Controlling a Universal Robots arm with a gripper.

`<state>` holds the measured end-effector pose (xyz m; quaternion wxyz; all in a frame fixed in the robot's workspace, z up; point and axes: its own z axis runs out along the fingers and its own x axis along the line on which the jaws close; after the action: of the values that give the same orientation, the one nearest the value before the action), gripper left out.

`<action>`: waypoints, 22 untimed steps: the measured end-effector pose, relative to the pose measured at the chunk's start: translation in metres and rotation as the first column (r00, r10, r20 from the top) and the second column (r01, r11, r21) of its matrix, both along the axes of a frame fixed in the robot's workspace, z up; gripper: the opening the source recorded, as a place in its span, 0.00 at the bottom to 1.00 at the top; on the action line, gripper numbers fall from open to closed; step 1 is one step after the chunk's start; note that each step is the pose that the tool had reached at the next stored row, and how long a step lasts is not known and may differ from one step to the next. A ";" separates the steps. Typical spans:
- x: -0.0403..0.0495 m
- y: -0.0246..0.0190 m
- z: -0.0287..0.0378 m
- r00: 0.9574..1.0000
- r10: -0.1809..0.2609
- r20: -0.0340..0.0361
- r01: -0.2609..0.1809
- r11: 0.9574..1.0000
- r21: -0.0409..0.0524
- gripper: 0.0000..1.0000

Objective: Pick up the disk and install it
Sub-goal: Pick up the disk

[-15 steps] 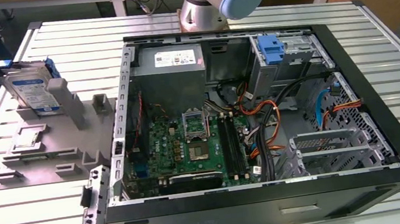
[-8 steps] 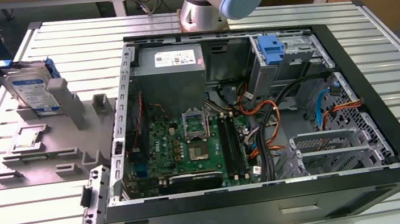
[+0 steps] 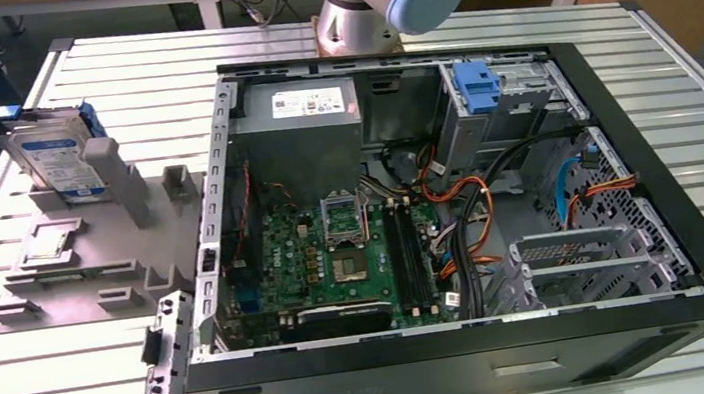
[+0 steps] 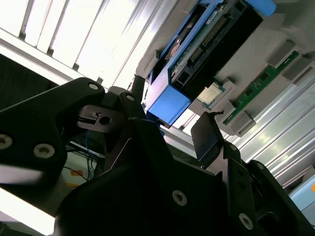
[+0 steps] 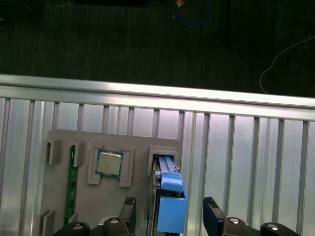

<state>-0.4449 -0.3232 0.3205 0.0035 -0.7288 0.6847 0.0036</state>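
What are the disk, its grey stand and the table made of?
The disk looks like silver-grey metal by its sheen; its rails look like glossy blue plastic. The stand is matte grey, probably plastic. The table is ribbed and shiny, likely aluminium.

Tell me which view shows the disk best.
The exterior view: the silver-grey rectangular disk with blue plastic rails stands upright in the grey plastic holder, label visible. Both wrist views catch its edge and rails.
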 end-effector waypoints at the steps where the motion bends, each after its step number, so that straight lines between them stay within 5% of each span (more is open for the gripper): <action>1: 0.0000 0.0000 0.0000 1.000 0.001 0.000 -0.001 1.000 0.000 0.65; 22: -0.0004 0.0000 -0.0001 1.000 0.013 0.000 -0.013 1.000 0.000 0.65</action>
<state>-0.4453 -0.3233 0.3205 0.0035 -0.7331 0.6801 0.0037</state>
